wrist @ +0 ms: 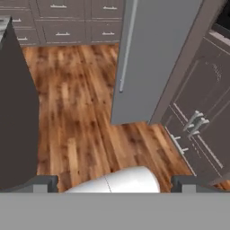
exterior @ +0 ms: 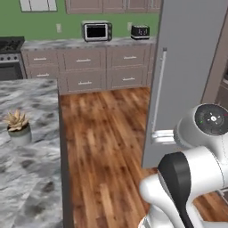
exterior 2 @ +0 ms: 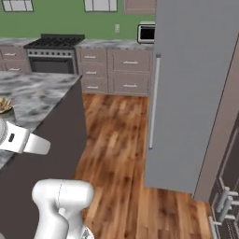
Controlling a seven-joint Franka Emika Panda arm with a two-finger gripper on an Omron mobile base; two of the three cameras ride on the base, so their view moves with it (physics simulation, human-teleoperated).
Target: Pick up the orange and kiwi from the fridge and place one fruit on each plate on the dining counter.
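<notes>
Hand: the hand is spread wide and carries nothing, its two dark fingertips far apart, aimed down at bare wood floor.
Fridge: the fridge rises ahead of the hand and a little to its right, a grey steel slab with a long bar handle; its interior cannot be seen from here.
Fruit: the orange and the kiwi are hidden; by the task they lie inside the fridge, beyond the hand.
Desk: the marbled desk sits to the hand's left, its dark base a wall at that side in the hand view; a small potted plant stands on the stretch on show, and the plates lie outside it.
Progress: judged from this, the task is at its start — no fruit picked, none set on a plate, both fetches and both placings left.
Edges: the fridge's lower corner hangs just ahead of the hand; dark cabinet fronts with bar pulls crowd the right.
Room: a broad lane of floor runs between desk and fridge toward the far wall cabinets, the freest way for the arm.
</notes>
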